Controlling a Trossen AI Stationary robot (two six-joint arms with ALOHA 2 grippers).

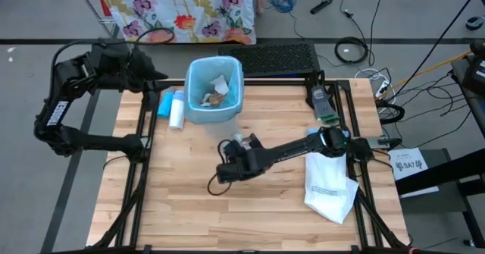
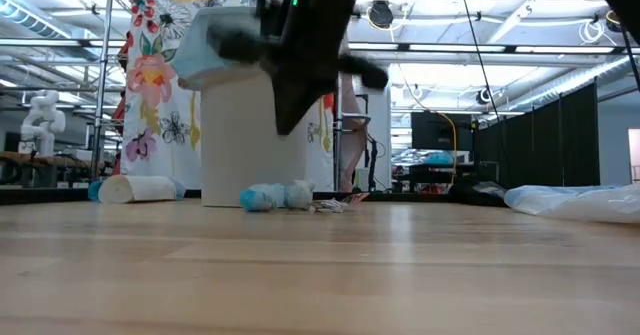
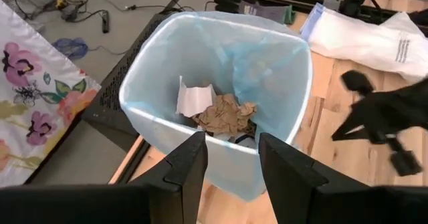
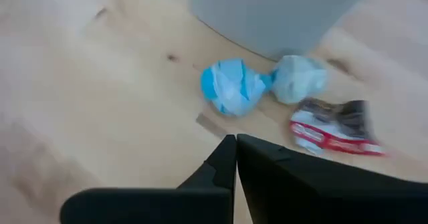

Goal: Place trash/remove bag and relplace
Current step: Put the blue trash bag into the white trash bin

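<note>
The light-blue bag (image 1: pixel 214 95) lines a bin at the table's far middle, its rim folded over the bin's top (image 3: pixel 214 23). Inside lie brown (image 3: pixel 224 114) and white (image 3: pixel 194 97) trash. More trash rests on the table just in front of the bin: a blue scrap (image 4: pixel 231 87), a pale scrap (image 4: pixel 297 77) and a red-and-white wrapper (image 4: pixel 331 127). My right gripper (image 4: pixel 235 138) hovers shut a little nearer than these scraps (image 2: pixel 284 125), with nothing between its fingers. My left gripper (image 3: pixel 231 164) hangs part open to the left of the bin. The white replacement bag (image 1: pixel 330 182) lies crumpled at the right.
A blue cylinder (image 1: pixel 174 108) and a white one lie on their sides left of the bin. A green-and-black device (image 1: pixel 324 106) sits at the far right. Dark frame rails (image 1: pixel 144 133) run along the table's left and right sides. The near half of the wooden top (image 1: pixel 227 224) is bare but for the white bag.
</note>
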